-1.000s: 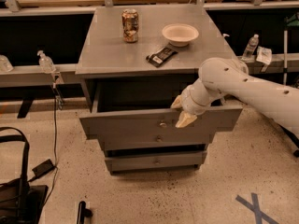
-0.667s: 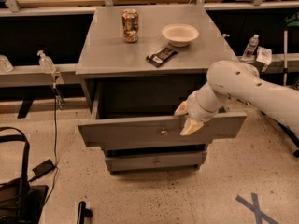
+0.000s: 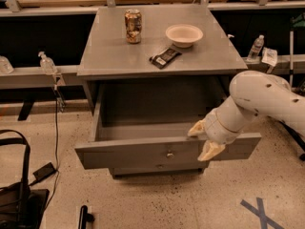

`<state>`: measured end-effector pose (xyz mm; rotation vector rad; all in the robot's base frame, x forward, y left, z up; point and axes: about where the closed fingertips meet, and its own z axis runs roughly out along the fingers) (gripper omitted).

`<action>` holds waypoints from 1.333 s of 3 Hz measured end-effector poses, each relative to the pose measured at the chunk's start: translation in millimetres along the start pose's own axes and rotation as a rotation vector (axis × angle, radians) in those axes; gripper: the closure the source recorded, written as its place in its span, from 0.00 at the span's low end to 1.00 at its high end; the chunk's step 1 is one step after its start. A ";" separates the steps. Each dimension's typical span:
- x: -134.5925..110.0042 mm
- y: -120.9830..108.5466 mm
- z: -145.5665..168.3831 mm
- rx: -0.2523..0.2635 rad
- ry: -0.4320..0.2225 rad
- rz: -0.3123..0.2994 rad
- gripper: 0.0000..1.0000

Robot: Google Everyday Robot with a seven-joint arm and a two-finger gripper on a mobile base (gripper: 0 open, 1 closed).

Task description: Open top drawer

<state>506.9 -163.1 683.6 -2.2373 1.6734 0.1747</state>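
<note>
The top drawer (image 3: 125, 156) of the grey cabinet stands pulled far out. Its deep box is open to view and looks empty, and its small round knob (image 3: 169, 154) sits at the centre of the wide flat front. My gripper (image 3: 203, 140) is at the right part of the drawer's front. One pale finger lies over the front's top edge on the inside, and the other finger (image 3: 210, 151) is on the outer face. The white arm reaches in from the right.
On the cabinet top (image 3: 109, 56) stand a can (image 3: 133, 26), a white bowl (image 3: 184, 35) and a dark snack bar (image 3: 165, 57). A lower drawer front (image 3: 157, 168) shows under the open drawer. A black bag (image 3: 14, 199) lies at the lower left, and blue tape (image 3: 259, 213) marks the floor.
The top drawer has slid further out toward the camera, with my gripper moving along at its front edge. More of the drawer's inside shows now.
</note>
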 end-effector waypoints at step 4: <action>-10.0 -20.1 -91.3 0.172 -0.063 0.050 0.00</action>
